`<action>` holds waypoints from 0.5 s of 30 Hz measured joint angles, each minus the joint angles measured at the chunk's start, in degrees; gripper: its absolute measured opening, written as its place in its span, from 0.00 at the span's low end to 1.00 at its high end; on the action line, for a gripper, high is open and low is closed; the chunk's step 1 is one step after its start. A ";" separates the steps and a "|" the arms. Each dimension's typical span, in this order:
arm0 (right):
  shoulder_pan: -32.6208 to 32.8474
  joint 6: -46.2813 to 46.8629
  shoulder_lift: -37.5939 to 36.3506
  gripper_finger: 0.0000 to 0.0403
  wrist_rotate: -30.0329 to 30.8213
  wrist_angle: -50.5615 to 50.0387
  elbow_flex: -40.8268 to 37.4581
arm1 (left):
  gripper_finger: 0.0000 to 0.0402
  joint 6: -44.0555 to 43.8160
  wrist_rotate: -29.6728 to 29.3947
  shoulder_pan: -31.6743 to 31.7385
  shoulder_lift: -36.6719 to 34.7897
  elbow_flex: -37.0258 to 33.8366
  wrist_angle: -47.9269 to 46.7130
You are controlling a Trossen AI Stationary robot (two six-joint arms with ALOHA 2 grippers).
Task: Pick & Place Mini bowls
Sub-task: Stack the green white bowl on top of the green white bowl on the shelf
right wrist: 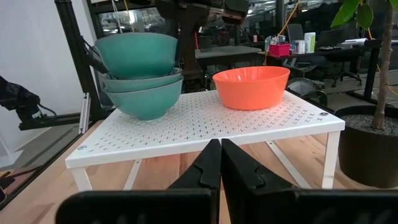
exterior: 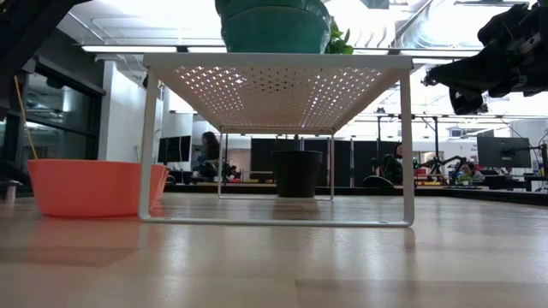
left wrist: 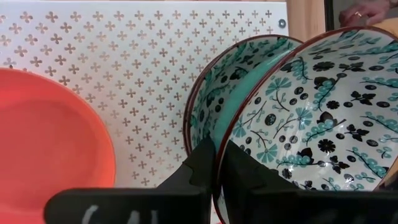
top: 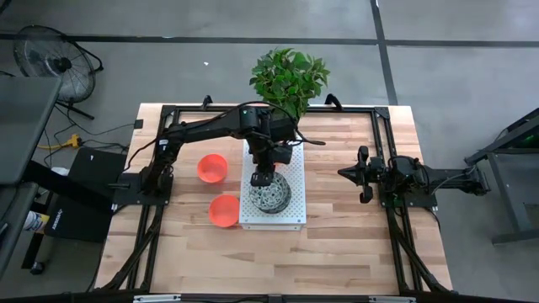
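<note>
A white perforated shelf [top: 290, 215] stands mid-table. On it sits a stack of mini bowls [right wrist: 143, 81], teal outside and white with a dark pattern inside [top: 274, 195]. One orange mini bowl [right wrist: 252, 87] sits beside them on the shelf. Two more orange mini bowls [top: 212, 168] [top: 223, 210] rest on the table left of the shelf. My left gripper [left wrist: 217, 152] [top: 264, 178] reaches over the shelf and is shut on the top patterned bowl [left wrist: 311, 112]. My right gripper [right wrist: 219, 155] [top: 362, 174] hangs shut above the table, right of the shelf. My left gripper holds the top patterned bowl by its rim [left wrist: 233, 121]. One finger [left wrist: 255, 177] is inside the bowl and the other finger [left wrist: 196, 165] outside, pinching the wall. The fingers come from above, pointing down. The bowl is lifted off the patterned bowl [left wrist: 217, 93] beneath it.
A leafy plant [top: 289, 77] in a dark pot [exterior: 298, 174] stands at the table's far edge behind the shelf. A black frame [top: 383, 126] runs round the table. A person's hand [left wrist: 367, 12] shows beyond the table. Bare wood lies along the near edge and on the right.
</note>
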 joint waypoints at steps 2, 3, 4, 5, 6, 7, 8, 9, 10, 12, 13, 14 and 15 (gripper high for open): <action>-0.01 0.00 0.00 0.00 0.01 0.00 0.00 | 0.04 -0.01 0.02 0.00 0.00 0.00 0.00; 0.02 0.00 0.00 0.00 0.01 0.00 0.00 | 0.04 -0.01 0.02 0.00 0.00 0.00 0.00; 0.02 0.00 0.00 0.00 0.00 0.00 0.00 | 0.04 -0.01 0.02 0.00 0.00 0.00 0.03; 0.00 0.00 0.00 0.00 0.00 0.00 0.00 | 0.04 -0.01 0.02 0.00 0.00 0.00 0.09; 0.02 0.00 0.00 0.00 0.02 0.00 0.00 | 0.05 -0.01 0.02 0.00 0.00 0.00 0.18; 0.01 0.00 0.00 0.00 0.01 0.00 0.00 | 0.05 -0.01 0.02 0.00 0.00 0.00 0.32; 0.01 0.00 0.00 0.00 0.00 0.00 0.00 | 0.05 -0.01 0.02 0.00 0.00 0.00 0.51; -0.01 0.00 0.00 0.00 0.02 0.00 0.00 | 0.05 -0.01 0.01 0.00 0.00 0.00 0.71; 0.02 0.00 0.00 0.00 0.01 0.00 0.00 | 0.05 -0.01 0.00 0.00 0.00 -0.02 0.98; 0.01 0.00 0.00 0.00 0.02 0.00 0.00 | 0.05 -0.03 0.01 0.00 0.00 -0.02 1.48; 0.02 0.00 0.00 0.00 0.01 0.00 0.00 | 0.05 -0.03 0.01 0.00 0.00 -0.02 1.47; 0.02 0.00 0.00 0.00 0.00 0.00 0.00 | 0.05 -0.02 0.01 0.00 0.00 -0.02 1.33; 0.00 0.00 0.00 0.00 0.00 0.00 0.00 | 0.05 -0.03 0.02 0.00 0.00 -0.02 1.27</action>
